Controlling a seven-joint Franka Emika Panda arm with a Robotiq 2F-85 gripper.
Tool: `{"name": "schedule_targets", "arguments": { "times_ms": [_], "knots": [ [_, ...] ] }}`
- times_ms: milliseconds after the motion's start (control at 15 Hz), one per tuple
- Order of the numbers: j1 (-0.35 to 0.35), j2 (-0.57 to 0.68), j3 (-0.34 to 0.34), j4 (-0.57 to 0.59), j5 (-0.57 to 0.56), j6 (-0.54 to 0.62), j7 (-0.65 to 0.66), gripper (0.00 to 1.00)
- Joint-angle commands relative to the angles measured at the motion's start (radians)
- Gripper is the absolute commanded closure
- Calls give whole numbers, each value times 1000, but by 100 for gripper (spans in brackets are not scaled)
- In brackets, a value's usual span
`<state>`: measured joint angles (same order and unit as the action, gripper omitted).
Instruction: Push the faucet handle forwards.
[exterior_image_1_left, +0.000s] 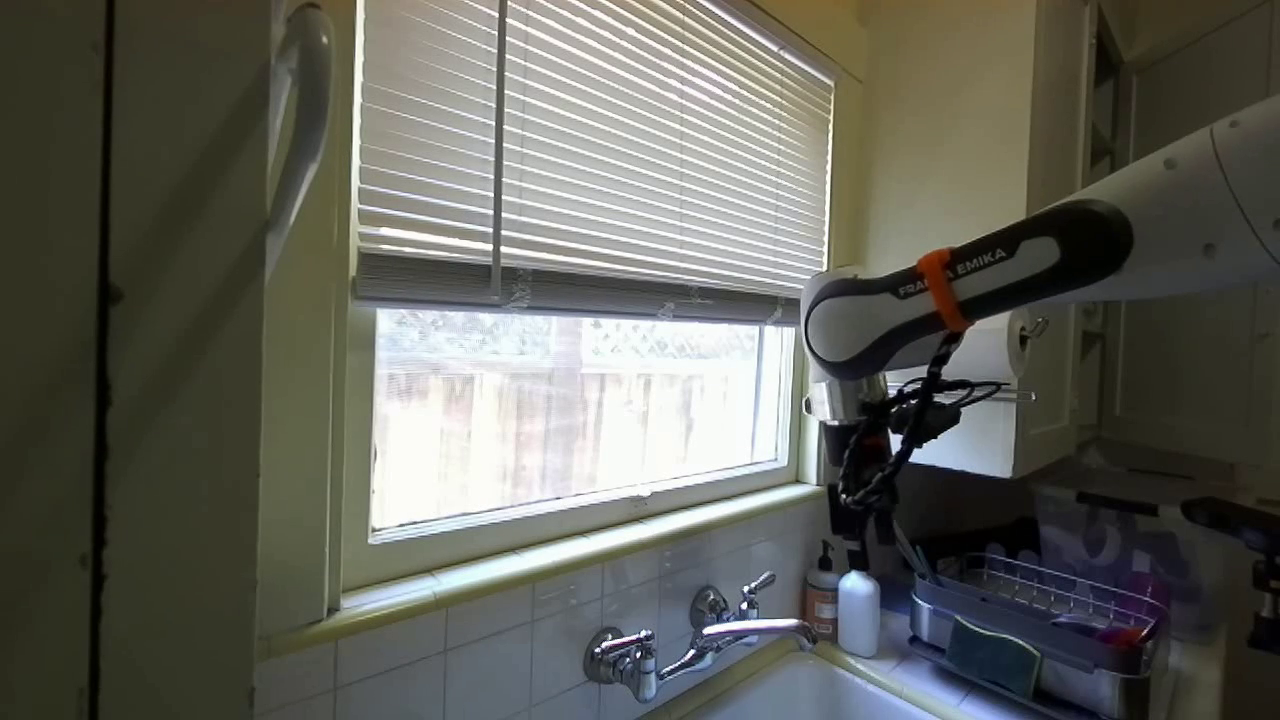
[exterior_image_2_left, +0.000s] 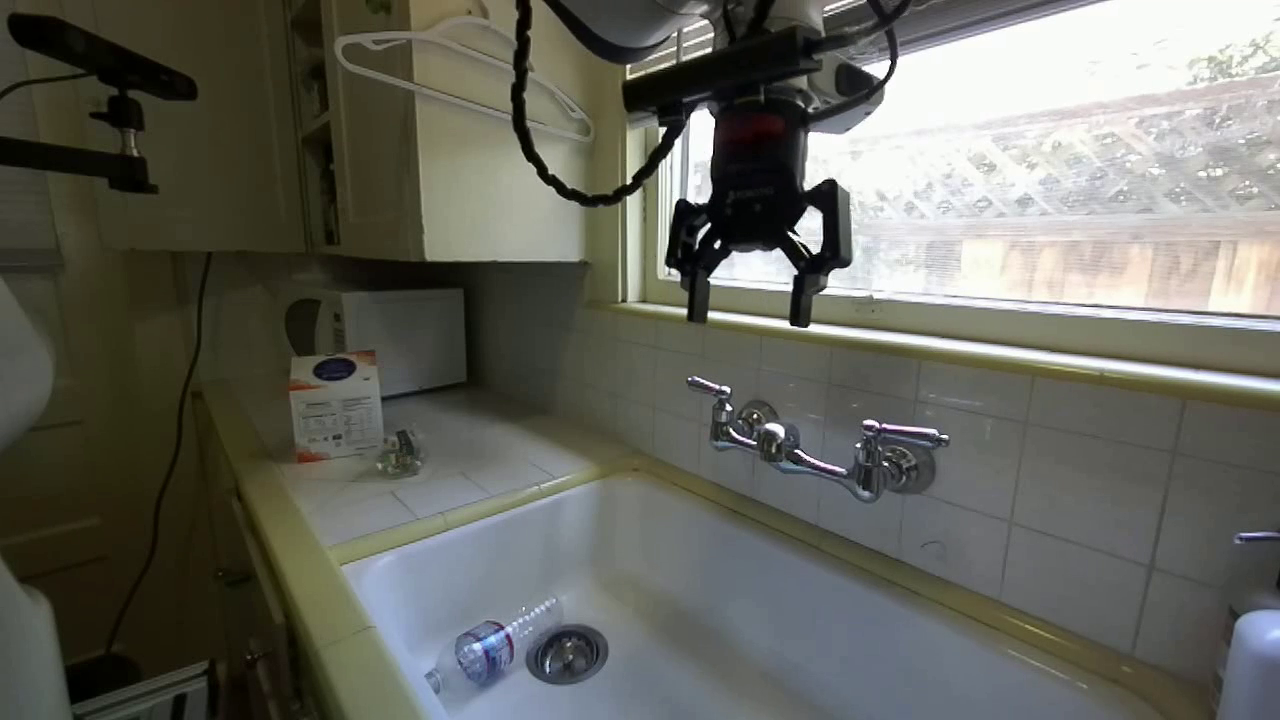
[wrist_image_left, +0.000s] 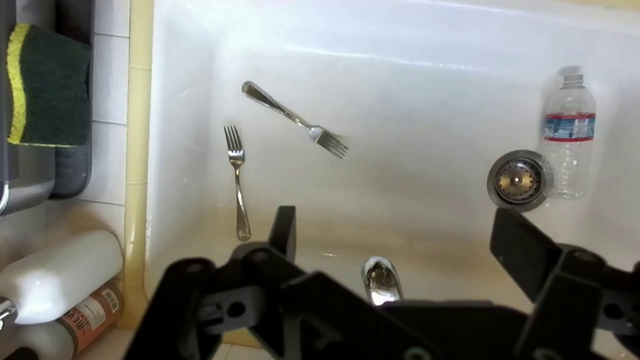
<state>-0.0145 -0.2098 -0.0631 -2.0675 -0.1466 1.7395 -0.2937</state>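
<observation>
A chrome sink faucet (exterior_image_1_left: 672, 662) is fixed to the tiled wall and shows in both exterior views (exterior_image_2_left: 822, 468). It has two short chrome lever handles. One faucet handle (exterior_image_1_left: 758, 588) points up and away; the nearer handle (exterior_image_1_left: 628, 642) is lower. The handles also show in an exterior view at left (exterior_image_2_left: 712, 388) and right (exterior_image_2_left: 905, 434). I cannot tell which one the task means. My gripper (exterior_image_2_left: 750, 308) is open and empty, pointing down above the faucet and apart from it. In the wrist view the spout tip (wrist_image_left: 381, 280) shows below and between my open fingers (wrist_image_left: 395, 225); the handles are hidden there.
The white sink (exterior_image_2_left: 840, 600) holds a plastic bottle (wrist_image_left: 570, 140) beside the drain and two forks (wrist_image_left: 287, 112) (wrist_image_left: 239, 185). A white bottle (exterior_image_1_left: 858, 615), an orange-labelled bottle (exterior_image_1_left: 821, 598) and a dish rack (exterior_image_1_left: 1040, 610) stand beside it. The window sill (exterior_image_2_left: 960, 348) runs above the faucet.
</observation>
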Motion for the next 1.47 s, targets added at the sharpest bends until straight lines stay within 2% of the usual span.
{"name": "schedule_targets", "arguments": {
  "times_ms": [0,200,267,333,933,1067,1400],
  "knots": [
    [-6,104,-9,44,25,121,-5,0],
    [-5,174,-6,70,71,228,-25,0],
    [-6,197,-4,81,90,260,-30,25],
    [-8,221,-1,96,100,290,-28,25],
    [-52,387,-2,186,112,573,-4,96],
    [-63,410,-1,191,114,612,-1,100],
    [-86,443,4,182,135,705,3,100]
  ]
}}
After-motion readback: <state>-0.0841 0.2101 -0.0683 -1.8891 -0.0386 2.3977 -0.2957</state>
